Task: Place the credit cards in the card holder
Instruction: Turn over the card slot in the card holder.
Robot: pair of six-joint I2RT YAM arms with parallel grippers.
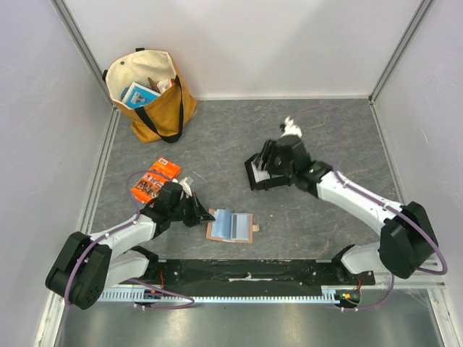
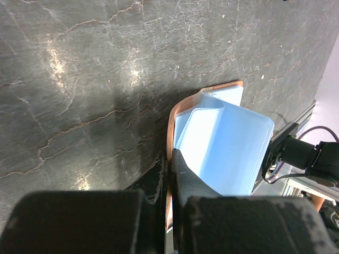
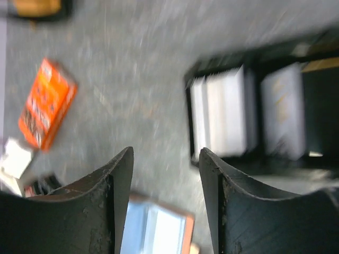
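On the tabletop [image 1: 231, 137], the card holder [image 1: 230, 225] lies open, its brown edge pinched by the left tool [image 2: 169, 161]. Credit cards [image 3: 222, 114] sit in the black tray [image 3: 254, 111] beneath the spread, empty right tool [image 3: 165, 153]; none looks slotted yet.

Card holder [image 1: 230, 225]: lies open on worktop [image 1: 340, 137], near centre. Left hand [image 1: 203, 215]: at holder's left edge, fingers either side of it. Tray [image 1: 252, 183]: far-right of holder, apart from it; credit cards [image 1: 257, 170] inside. Right hand [image 1: 271, 160]: over tray, fingers parted. Packet [image 1: 155, 179]: left of tray, just beyond left hand. Bag [image 1: 150, 97]: far-left corner.
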